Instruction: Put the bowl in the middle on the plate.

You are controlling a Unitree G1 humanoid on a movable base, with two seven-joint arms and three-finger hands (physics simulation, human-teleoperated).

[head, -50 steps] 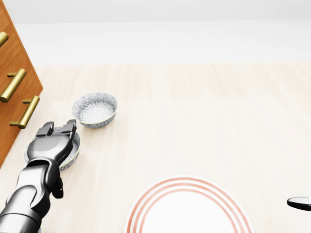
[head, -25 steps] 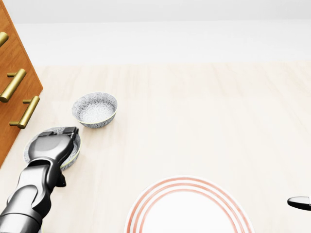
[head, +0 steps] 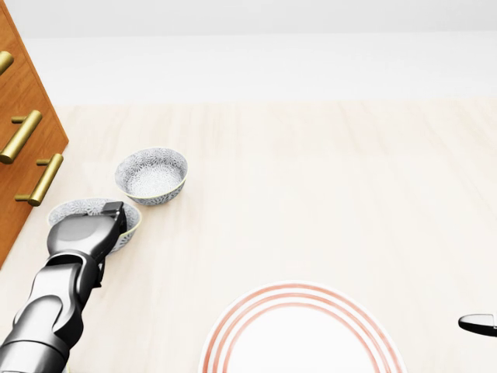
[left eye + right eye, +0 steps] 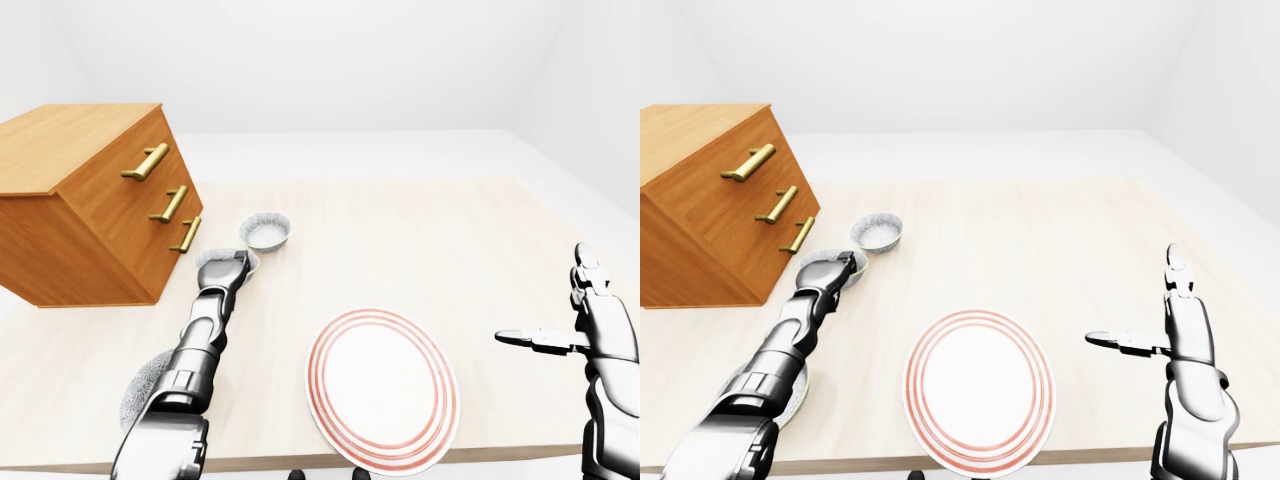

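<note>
The chest of drawers [image 4: 90, 200] stands at the left of the surface [image 3: 311, 171]. Just right of it you have three bowls in a line down the left-eye view: upper bowl [image 3: 151, 176], middle bowl [image 3: 71, 209] under your left hand [image 3: 85, 233], and lower bowl [image 4: 135, 390] under your left arm [image 4: 200, 340]. The plate [image 4: 382, 388] lies right of the lower bowl, apart.

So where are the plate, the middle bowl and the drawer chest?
Plate [image 4: 380, 385]: left-eye view, its white centre.
Middle bowl [image 3: 70, 210]: head view, left part of its patterned inside.
Drawer chest [image 4: 70, 225]: left-eye view, its plain wooden side.
</note>
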